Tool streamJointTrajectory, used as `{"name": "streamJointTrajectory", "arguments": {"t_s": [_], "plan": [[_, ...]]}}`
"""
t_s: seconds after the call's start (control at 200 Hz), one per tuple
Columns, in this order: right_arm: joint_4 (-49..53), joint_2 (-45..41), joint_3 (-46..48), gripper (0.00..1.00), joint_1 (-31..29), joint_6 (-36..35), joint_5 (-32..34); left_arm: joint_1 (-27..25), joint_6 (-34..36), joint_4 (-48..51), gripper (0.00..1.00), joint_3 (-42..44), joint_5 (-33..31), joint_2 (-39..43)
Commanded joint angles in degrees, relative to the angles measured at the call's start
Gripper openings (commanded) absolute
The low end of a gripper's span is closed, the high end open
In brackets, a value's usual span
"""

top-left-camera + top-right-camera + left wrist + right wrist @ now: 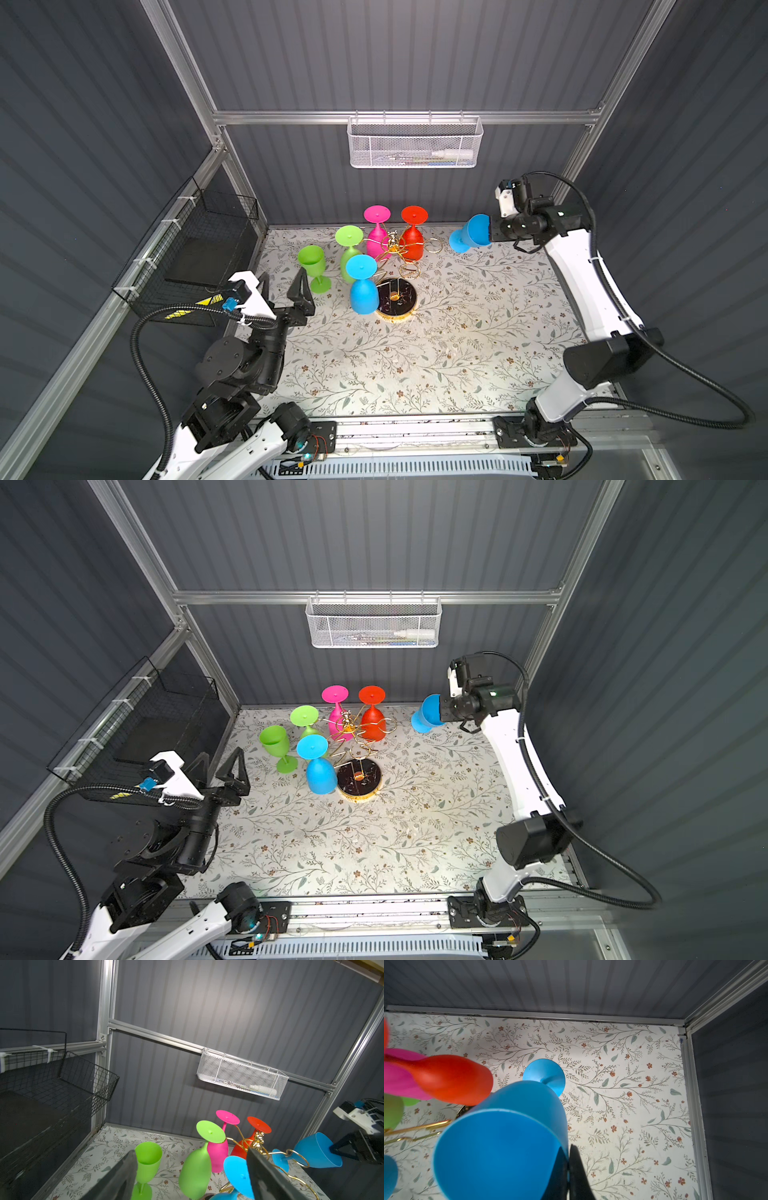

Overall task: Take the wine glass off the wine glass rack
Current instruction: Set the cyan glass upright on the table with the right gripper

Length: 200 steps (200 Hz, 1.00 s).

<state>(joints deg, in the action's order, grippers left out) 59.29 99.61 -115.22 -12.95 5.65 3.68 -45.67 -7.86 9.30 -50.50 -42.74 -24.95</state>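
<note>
We see the right jaws gripping a blue wine glass clear of the rack, left jaws open; next, we judge, an upright set-down.

Gold rack, black marbled base — blue glass — floral table.

Dark grey ribbed wall panels are closing in the space on the left, far and right sides, with aluminium rails framing them. A white mesh basket is hanging from the far rail, and a black wire basket is hanging on the left. Light is glaring off the far panel above the floral-patterned worktop.
</note>
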Motion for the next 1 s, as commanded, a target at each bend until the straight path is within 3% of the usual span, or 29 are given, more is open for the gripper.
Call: {"name": "streamJointTrajectory", "arguments": {"t_s": [0.0, 0.275, 0.58, 0.995], "plan": [[5.0, 7.0, -7.8, 0.0, -0.3, -2.4, 3.9, 0.0, -3.0, 5.2, 0.84, 0.8, -2.8, 1.8], [13.8, 24.8, -26.4, 0.0, -1.9, -4.6, 6.4, 0.1, -7.4, 8.8, 0.84, 1.8, -3.6, 4.4], [12.1, 31.0, -26.8, 0.01, -2.3, -5.2, 5.0, 0.1, -8.5, 10.3, 0.83, 1.0, -3.1, 4.4], [9.9, 29.2, -26.7, 0.25, -1.2, -3.7, -0.4, 0.1, -8.4, 10.6, 0.83, -0.9, -2.5, 0.4]]}}
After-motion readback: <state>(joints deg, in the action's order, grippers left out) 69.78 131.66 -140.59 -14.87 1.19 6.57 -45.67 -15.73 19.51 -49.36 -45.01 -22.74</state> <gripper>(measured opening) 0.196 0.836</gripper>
